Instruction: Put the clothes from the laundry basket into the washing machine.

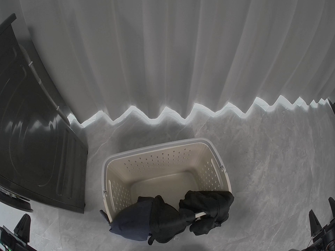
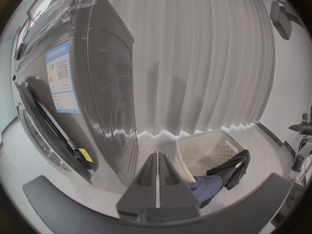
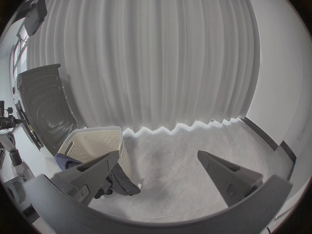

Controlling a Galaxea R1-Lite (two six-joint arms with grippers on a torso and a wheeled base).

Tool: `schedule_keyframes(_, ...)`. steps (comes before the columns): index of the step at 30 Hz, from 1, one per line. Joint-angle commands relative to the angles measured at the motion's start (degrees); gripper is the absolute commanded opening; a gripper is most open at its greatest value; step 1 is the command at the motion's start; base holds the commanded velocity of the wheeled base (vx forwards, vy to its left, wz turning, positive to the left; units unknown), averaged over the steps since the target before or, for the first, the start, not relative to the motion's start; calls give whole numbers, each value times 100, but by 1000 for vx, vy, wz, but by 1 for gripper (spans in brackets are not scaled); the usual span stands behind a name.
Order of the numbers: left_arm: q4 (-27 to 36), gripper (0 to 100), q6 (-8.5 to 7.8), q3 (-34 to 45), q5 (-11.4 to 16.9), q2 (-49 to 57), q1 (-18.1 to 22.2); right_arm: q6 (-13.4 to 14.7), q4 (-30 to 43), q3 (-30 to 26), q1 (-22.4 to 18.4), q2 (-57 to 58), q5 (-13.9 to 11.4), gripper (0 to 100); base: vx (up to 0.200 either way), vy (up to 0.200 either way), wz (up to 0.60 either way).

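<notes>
Cream laundry basket (image 1: 158,159) upright on grey floor (image 1: 279,157). Draped over basket's near rim, partly hanging outside: navy garment (image 1: 134,222), black garment (image 1: 209,201). Close on basket's left: dark washing machine (image 1: 35,140). Behind basket: white curtain (image 1: 174,53). Left gripper (image 2: 157,176) near-left of basket, fingers pressed together, holding nothing. Right gripper (image 3: 157,155) near-right of basket, fingers spread wide, nothing between.

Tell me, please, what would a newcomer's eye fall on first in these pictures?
First comes the cream laundry basket in the middle of the grey floor, with dark clothes draped over its near rim and hanging partly outside. Next come the dark washing machine, standing on the robot's left of the basket, and the white curtain that covers the wall behind both.
</notes>
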State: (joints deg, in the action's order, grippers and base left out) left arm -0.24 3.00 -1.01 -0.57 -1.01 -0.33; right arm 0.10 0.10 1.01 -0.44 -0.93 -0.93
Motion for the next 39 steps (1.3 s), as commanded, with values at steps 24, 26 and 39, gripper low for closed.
schedule_keyframes(24,-2,0,8,92,-4,66,-2,-1,-1,-101,0,57,-4,100,100,0,0)
schedule_keyframes(26,-2,0,8,92,-4,66,-2,-1,-1,-101,0,57,-4,100,100,0,0)
schedule_keyframes(39,-2,0,8,92,-4,66,-2,-1,-1,-101,0,57,-4,100,62,0,0)
